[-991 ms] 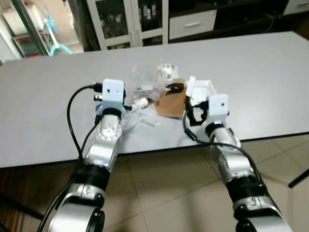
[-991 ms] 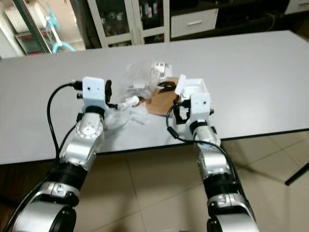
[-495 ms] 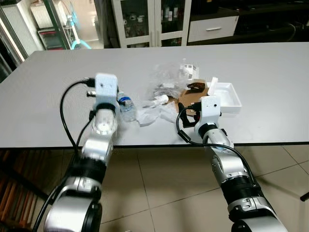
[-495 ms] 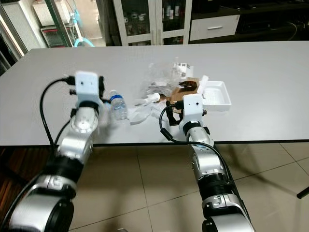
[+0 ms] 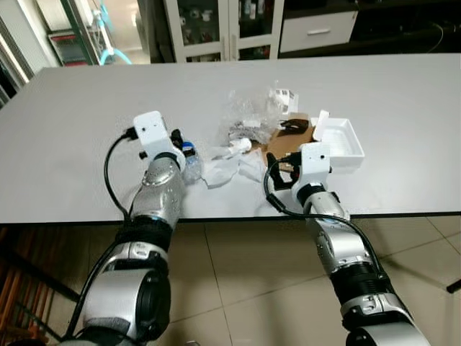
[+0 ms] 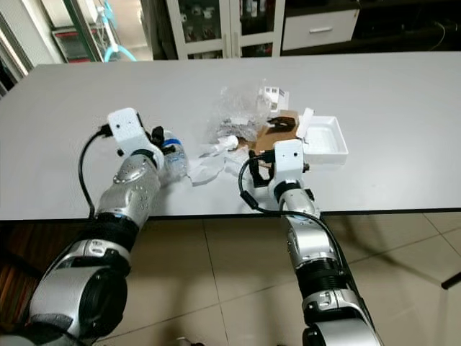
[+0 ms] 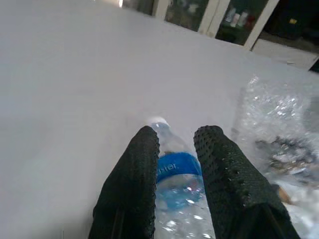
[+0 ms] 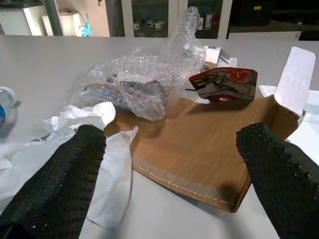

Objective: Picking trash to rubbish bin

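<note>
My left gripper (image 7: 175, 149) is above the plastic water bottle (image 7: 174, 172) with its blue label, near the front edge of the grey table (image 5: 86, 108). My right gripper (image 8: 174, 164) hangs just above the table with fingers spread wide, over the flattened brown cardboard (image 8: 199, 149). Beyond it lie bubble wrap (image 8: 144, 79), a white tissue (image 8: 99, 164) and a white tray (image 5: 344, 140). Bare tabletop opens widely to both sides and behind the pile.

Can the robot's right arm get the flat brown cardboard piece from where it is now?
Probably yes. The right gripper is wide open, aimed at the flat brown cardboard piece just ahead on the table, and nothing lies between its fingers and the card's near edge.
</note>
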Controlling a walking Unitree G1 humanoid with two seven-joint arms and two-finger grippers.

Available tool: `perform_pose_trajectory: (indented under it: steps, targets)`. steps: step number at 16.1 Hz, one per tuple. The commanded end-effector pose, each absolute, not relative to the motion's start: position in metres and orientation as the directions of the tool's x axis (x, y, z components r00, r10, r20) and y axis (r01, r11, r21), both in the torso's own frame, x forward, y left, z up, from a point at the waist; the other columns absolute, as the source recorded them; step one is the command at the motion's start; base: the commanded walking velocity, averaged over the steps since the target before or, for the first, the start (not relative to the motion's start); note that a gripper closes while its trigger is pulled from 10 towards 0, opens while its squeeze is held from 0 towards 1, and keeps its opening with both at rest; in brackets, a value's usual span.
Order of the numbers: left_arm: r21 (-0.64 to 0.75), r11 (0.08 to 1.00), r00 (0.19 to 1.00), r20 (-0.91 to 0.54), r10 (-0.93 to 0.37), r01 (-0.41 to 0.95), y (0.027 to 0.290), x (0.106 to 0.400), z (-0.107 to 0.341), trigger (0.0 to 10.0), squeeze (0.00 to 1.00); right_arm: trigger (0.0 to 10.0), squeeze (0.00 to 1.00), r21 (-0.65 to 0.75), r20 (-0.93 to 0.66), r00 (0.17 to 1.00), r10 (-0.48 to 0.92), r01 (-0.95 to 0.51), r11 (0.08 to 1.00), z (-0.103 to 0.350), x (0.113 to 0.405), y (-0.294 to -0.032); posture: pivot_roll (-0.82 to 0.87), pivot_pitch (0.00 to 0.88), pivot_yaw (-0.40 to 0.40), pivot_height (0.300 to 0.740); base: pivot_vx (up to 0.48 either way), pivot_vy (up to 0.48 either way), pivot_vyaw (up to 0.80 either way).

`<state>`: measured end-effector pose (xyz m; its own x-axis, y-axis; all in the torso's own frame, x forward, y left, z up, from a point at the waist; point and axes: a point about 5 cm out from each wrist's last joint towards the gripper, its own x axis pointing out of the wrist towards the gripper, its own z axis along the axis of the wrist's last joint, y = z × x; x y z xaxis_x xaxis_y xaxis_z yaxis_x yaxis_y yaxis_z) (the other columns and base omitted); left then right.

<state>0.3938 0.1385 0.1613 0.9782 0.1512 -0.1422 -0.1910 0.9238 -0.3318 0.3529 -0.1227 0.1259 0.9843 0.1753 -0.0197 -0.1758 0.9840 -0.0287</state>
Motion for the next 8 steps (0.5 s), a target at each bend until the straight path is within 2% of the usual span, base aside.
perform_pose_trajectory:
  steps: [1, 4, 8]
  targets:
    - [-0.368, 0.91, 0.978, -0.157, 0.139, -0.189, 0.138, 0.397, 0.164, 10.0, 1.0, 10.0, 0.0, -0.027, -0.012, 0.983, 0.181, -0.181, 0.983, 0.13, 0.354, -0.121, -0.06, 0.037, 0.061, 0.74, 0.0, 0.0, 0.0]
    - [-0.398, 0.879, 0.961, -0.187, 0.203, -0.263, 0.146, 0.4, 0.169, 10.0, 1.0, 10.0, 0.0, -0.029, -0.011, 0.983, 0.182, -0.182, 0.983, 0.131, 0.355, -0.121, -0.05, 0.035, 0.06, 0.74, 0.0, 0.0, 0.0]
    - [-0.425, 0.863, 0.96, -0.173, 0.218, -0.273, 0.149, 0.404, 0.183, 10.0, 1.0, 10.0, 0.0, -0.028, -0.01, 0.983, 0.186, -0.186, 0.982, 0.132, 0.355, -0.12, -0.05, 0.036, 0.062, 0.74, 0.0, 0.0, 0.0]
